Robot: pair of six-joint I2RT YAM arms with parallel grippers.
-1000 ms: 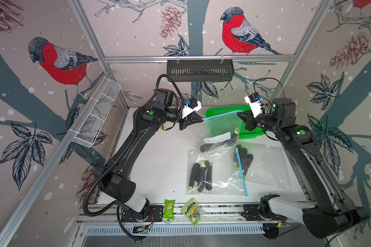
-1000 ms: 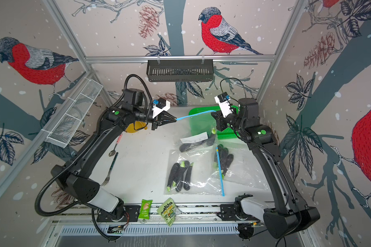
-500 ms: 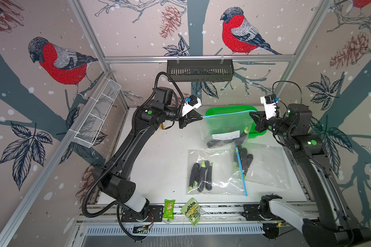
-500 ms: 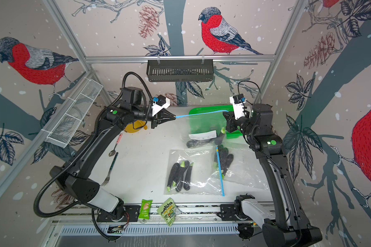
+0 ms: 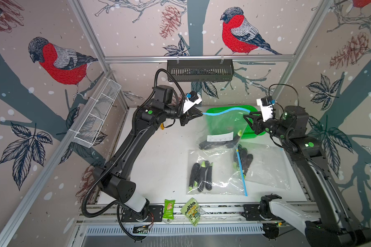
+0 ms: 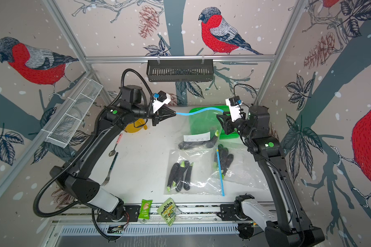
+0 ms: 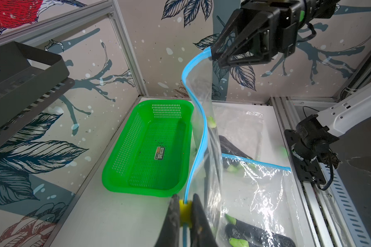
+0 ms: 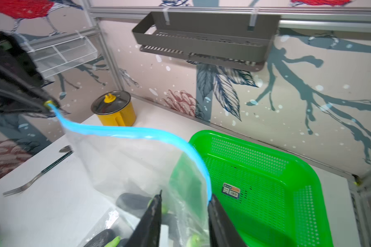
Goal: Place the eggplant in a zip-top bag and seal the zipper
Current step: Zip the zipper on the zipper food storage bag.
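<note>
Pinching the zipper slider (image 7: 184,211), left hand (image 7: 184,197); right hand (image 8: 185,195) half open, touching zipper (image 8: 126,131).

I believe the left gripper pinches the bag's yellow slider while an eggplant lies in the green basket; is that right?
Not quite: the left gripper does pinch the yellow slider, but the eggplant lies in the zip-top bag, not the green basket, as the left wrist view shows.

Our left gripper (image 7: 184,196) pinches the yellow slider (image 7: 185,211); the blue zipper (image 7: 198,136) of the bag (image 7: 204,102) curves away to our right gripper (image 7: 217,58).
</note>
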